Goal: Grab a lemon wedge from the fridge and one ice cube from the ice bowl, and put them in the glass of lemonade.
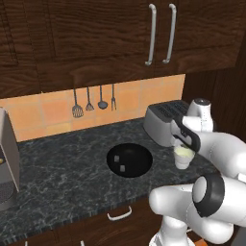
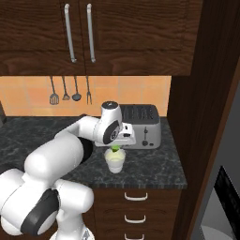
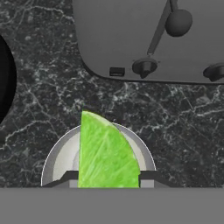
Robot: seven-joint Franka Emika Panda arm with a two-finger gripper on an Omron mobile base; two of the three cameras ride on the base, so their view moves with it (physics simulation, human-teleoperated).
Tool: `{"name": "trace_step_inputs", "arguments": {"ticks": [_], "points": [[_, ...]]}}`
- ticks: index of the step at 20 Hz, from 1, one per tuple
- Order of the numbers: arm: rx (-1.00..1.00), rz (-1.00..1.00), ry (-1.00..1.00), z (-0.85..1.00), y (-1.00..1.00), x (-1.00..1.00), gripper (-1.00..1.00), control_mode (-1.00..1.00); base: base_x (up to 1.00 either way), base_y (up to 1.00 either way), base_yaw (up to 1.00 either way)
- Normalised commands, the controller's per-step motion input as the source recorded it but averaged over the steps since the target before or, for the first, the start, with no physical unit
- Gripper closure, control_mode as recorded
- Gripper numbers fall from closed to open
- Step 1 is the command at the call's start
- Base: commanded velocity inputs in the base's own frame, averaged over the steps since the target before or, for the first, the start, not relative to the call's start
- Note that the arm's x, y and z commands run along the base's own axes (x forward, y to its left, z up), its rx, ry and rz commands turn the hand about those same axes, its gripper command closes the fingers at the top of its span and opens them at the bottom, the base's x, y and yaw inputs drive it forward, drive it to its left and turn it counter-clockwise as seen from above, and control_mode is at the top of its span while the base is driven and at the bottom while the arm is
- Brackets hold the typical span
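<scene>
Hand view: gripper (image 3: 108, 177) jaws are clenched on the lemon wedge (image 3: 107, 153), one dark tip on each side of it.
Lemon wedge: bright green-yellow, held directly over the glass of lemonade (image 3: 61, 157), whose pale rim arcs behind it.
Toaster: silver toaster (image 3: 153, 39) at 12 to 1 o'clock from the wedge, on the dark marble counter (image 3: 175, 127).
Ice bowl: black edge of the ice bowl (image 3: 5, 78) at 10 o'clock.
Right base view: glass of lemonade (image 2: 115, 161) stands near the counter's front edge, just in front of the toaster (image 2: 139, 125); the wedge (image 2: 114, 149) hangs just above its rim.
Left base view: ice bowl (image 1: 129, 159) sits at 9 o'clock from the glass (image 1: 183, 157), apart from it.
</scene>
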Motion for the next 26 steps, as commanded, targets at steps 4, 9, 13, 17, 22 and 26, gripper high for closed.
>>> {"name": "trace_step_inputs", "arguments": {"ticks": [4,9,13,17,22,26], "points": [[0.00,0.00,0.00,0.01,0.00,0.00,1.00,-1.00,0.00,0.00,0.00],[0.00,-0.01,-0.01,0.01,0.00,-0.01,1.00,-1.00,0.00,0.00,0.00],[0.00,-0.01,0.00,0.31,0.00,-0.08,1.00,-1.00,0.00,0.00,0.00],[0.00,-0.01,0.00,0.21,0.00,-0.01,1.00,-1.00,0.00,0.00,0.00],[0.00,0.00,0.00,-0.06,0.00,-0.05,1.00,-1.00,0.00,0.00,0.00],[0.00,0.00,0.00,-0.03,0.00,0.00,1.00,-1.00,0.00,0.00,0.00]]}}
